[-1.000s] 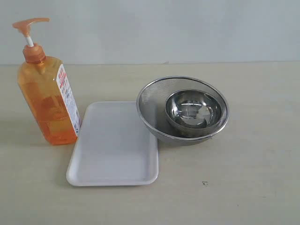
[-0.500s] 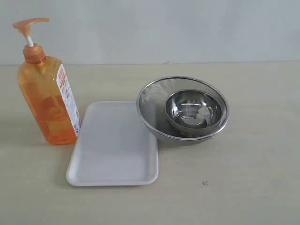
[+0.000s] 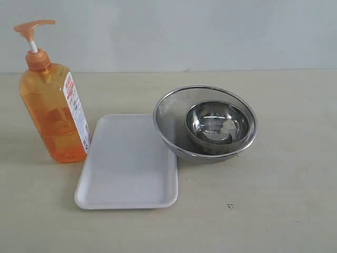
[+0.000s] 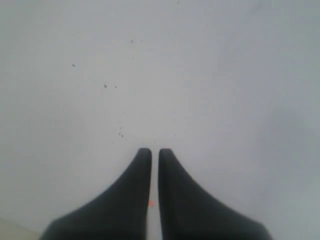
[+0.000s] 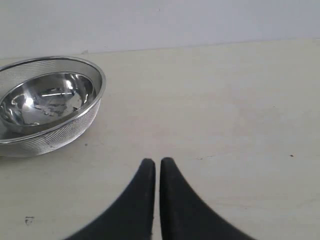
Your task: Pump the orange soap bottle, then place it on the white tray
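Observation:
The orange soap bottle (image 3: pixel 52 113) stands upright at the left of the table, its pump head (image 3: pixel 32 26) raised on a white stem. Right beside it lies the white tray (image 3: pixel 129 163), bare. Neither arm shows in the exterior view. My left gripper (image 4: pixel 155 151) is shut with nothing between its dark fingers, facing a plain pale surface. My right gripper (image 5: pixel 157 161) is also shut and holds nothing; it hovers over the table to the right of the bowls.
A steel mesh strainer (image 3: pixel 171 113) with a smaller steel bowl (image 3: pixel 217 124) inside stands right of the tray, touching its far corner. The right wrist view shows the strainer (image 5: pixel 60 135) and bowl (image 5: pixel 47 97) too. A pale wall backs the table.

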### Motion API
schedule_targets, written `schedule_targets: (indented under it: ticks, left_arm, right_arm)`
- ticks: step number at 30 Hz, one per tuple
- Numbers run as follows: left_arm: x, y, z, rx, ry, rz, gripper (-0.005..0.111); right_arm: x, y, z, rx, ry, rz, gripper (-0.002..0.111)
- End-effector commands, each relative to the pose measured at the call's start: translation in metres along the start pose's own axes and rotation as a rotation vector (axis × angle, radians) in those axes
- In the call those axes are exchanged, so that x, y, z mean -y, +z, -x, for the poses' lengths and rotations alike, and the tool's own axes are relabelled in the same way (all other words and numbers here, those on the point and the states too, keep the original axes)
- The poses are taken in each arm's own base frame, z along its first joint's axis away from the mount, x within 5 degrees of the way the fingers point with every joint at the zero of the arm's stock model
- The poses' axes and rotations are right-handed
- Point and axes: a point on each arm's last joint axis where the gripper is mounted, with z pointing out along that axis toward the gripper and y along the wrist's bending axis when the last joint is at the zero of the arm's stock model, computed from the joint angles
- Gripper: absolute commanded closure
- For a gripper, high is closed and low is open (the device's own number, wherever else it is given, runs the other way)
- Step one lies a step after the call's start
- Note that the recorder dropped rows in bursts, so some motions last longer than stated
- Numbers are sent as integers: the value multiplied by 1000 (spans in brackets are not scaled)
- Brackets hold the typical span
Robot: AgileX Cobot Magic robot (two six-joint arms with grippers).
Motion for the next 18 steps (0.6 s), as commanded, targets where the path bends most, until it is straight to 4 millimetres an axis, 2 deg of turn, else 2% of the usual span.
schedule_targets:
  ticks: [1,2,5,8,11,12,15,18]
  left_arm:
    - [25,32,37,-77,68,21,102]
    - [34,46,51,-100,96,28,102]
    - [48,69,72,-141,186,34,102]
    - [72,105,105,-287,283,59,102]
    - [90,135,126,-319,317,7,102]
    - [96,148,128,-341,294,-23,102]
    - [104,170,126,-422,327,-90,102]
    - [102,199,109,-515,330,-133,102]
  right_arm:
    - [0,0,2,20,0,-6,108]
    - [0,0,2,20,0,-6,108]
    - [0,0,2,20,0,-6,108]
    - [0,0,2,20,0,-6,108]
    - [0,0,2,20,0,-6,108]
    - [0,0,2,20,-6,-8,108]
    - [1,0,2,20,-8,-8,108]
    - [1,0,2,20,-8,-8,108]
